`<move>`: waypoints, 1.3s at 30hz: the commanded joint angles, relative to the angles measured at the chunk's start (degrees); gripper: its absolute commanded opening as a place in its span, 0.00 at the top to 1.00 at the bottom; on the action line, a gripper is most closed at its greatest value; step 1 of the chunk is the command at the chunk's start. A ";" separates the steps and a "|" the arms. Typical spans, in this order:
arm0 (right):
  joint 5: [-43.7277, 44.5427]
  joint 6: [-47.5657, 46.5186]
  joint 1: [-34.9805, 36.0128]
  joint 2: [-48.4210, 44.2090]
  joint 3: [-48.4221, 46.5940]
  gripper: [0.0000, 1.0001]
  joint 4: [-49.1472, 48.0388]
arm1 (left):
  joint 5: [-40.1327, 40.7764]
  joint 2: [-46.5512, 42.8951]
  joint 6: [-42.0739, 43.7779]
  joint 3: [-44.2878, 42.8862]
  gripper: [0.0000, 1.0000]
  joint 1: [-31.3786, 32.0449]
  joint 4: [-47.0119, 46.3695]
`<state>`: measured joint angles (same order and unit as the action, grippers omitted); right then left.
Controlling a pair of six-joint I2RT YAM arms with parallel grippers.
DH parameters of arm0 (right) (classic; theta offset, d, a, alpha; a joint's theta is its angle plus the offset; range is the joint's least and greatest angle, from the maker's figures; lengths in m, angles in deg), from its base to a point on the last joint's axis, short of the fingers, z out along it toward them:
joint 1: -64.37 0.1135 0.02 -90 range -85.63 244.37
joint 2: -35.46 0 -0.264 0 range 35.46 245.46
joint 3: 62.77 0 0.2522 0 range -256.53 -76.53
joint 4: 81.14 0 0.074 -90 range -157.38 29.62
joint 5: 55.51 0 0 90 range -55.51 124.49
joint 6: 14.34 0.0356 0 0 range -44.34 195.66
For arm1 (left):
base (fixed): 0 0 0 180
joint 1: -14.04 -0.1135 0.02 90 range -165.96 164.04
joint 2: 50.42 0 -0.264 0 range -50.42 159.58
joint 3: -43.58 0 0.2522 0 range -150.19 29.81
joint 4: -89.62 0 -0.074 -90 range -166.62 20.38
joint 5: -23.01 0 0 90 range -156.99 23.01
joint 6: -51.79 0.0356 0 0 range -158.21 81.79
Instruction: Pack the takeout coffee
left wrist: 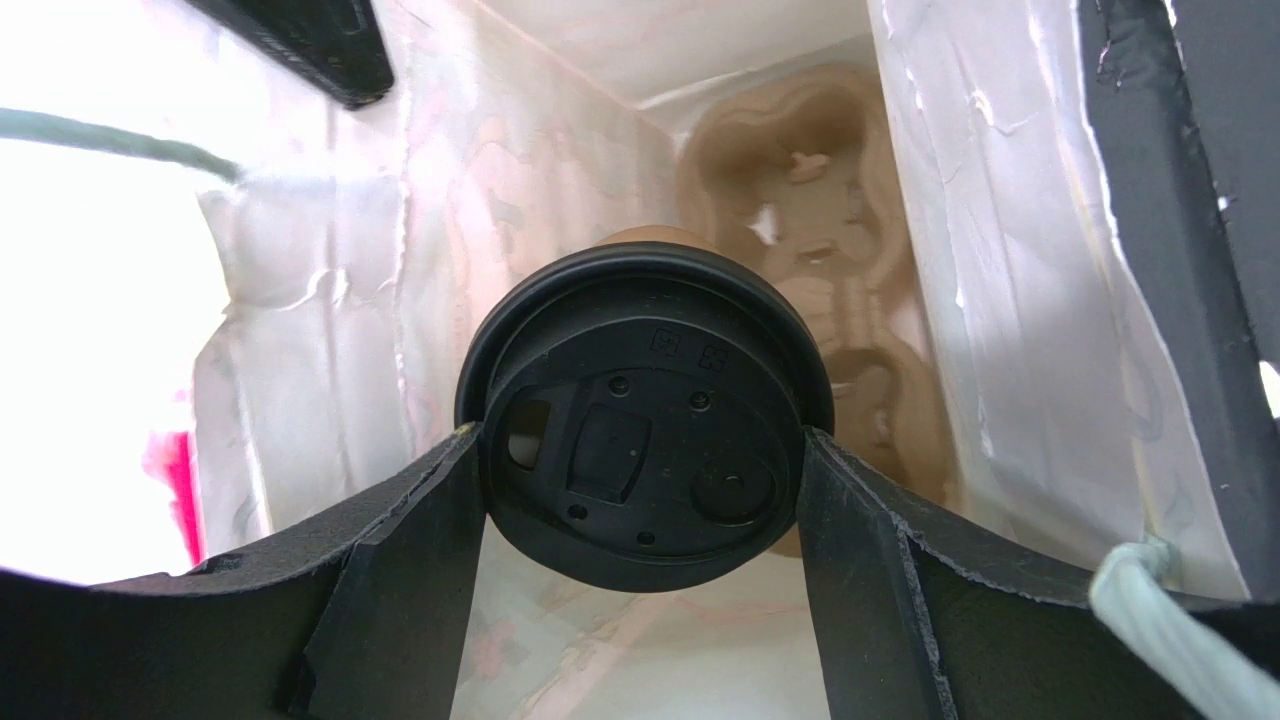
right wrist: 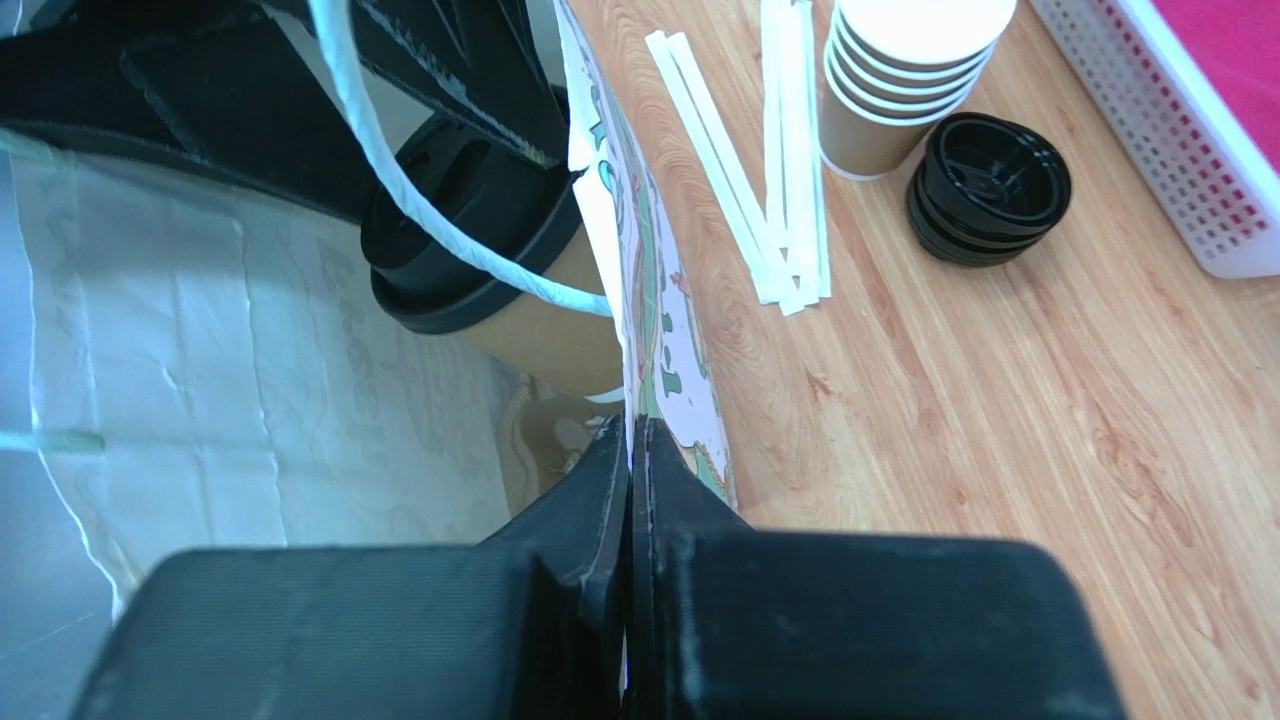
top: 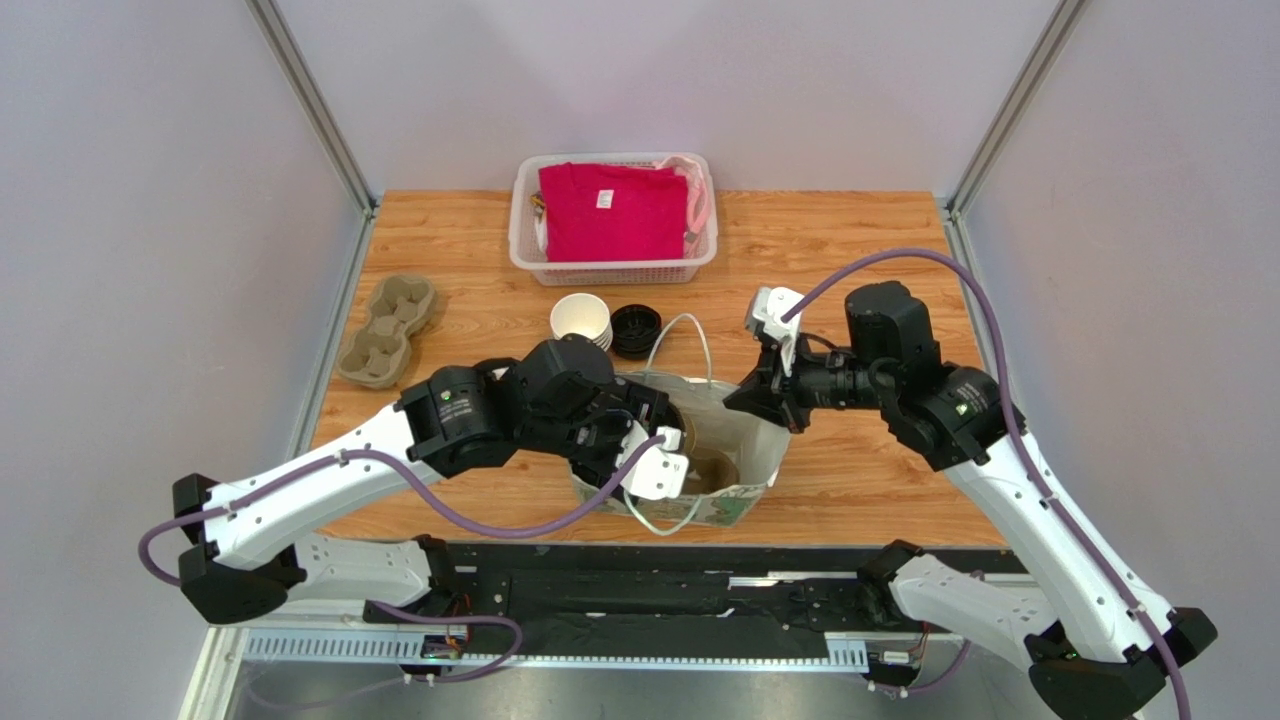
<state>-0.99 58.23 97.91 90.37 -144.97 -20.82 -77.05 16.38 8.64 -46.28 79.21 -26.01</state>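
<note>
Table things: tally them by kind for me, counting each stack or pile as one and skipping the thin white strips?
Paper bag: 1
Lidded coffee cup: 1
Cup carriers: 2, one inside the bag
Paper cup stack: 1
Black lid pile: 1
Basket with pink cloth: 1
Total: 7

On my left wrist feed, the lid [left wrist: 646, 413] between the left gripper [left wrist: 643, 503] fingers covers nearly all of the cup [left wrist: 661, 237]; I see only a tan sliver beyond it. The carrier [left wrist: 842, 285] deeper in the bag [left wrist: 1037, 300] is half hidden. Overhead, the left arm [top: 511, 408] blocks most of the cup. Ahead of the right gripper [right wrist: 631, 443], the frame edge crops the cup stack [right wrist: 902, 83].
</note>
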 commanded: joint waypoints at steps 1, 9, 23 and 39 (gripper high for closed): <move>-7.30 0.73 -2.68 -1.83 1.55 1.00 -4.55 | -1.80 -4.57 5.17 2.34 1.00 0.05 -4.81; -12.33 2.14 -5.67 -3.32 4.90 1.00 -9.73 | -2.24 -8.71 5.89 3.68 1.00 -0.04 -12.72; -10.13 -4.36 -5.94 -9.65 8.50 1.00 -15.45 | -3.12 -7.40 -5.88 1.30 1.00 -0.74 -13.35; -7.14 -13.24 -4.27 -12.02 6.04 1.00 -12.11 | -7.16 -0.80 -16.17 -4.41 1.00 -2.59 -5.70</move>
<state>-7.40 48.39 93.01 79.18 -136.14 -30.11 -82.15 14.59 -3.71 -48.64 77.20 -34.38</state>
